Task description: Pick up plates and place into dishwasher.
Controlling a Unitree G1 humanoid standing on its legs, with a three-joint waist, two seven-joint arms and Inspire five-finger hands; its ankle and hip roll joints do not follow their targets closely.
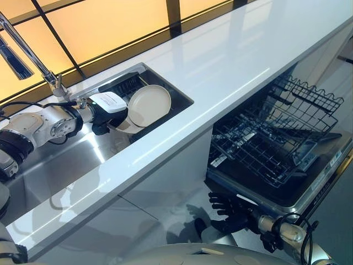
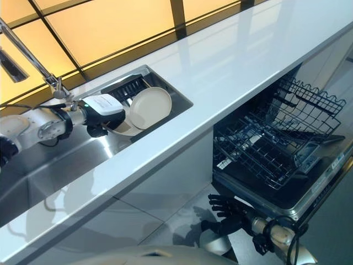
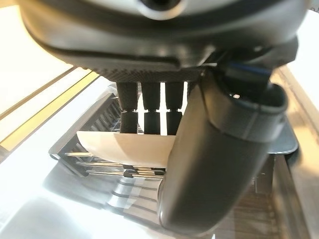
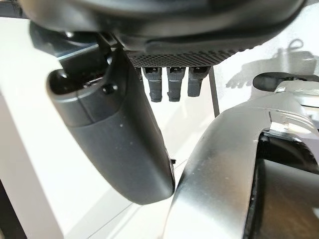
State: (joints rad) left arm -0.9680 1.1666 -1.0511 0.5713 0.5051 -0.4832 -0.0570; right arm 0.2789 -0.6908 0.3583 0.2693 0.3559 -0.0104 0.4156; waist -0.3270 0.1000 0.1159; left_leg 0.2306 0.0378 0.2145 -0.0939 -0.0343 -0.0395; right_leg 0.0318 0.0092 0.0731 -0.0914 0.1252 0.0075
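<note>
Just past the left hand [image 1: 106,113], in a steel sink [image 1: 66,160], round matte cream plates [image 1: 149,102] lean in a black ribbed rack [image 1: 124,83]; fingers straight against a plate edge, thumb opposite, the edge clasped. Right hand [image 1: 229,210] hangs relaxed and spread below the wire dishwasher rack [image 1: 276,138].

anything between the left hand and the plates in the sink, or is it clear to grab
Nothing visible blocks it. The left hand is already at the cream plates standing in the dark rack in the sink, its straight fingers and thumb clasping a plate's rim.
</note>
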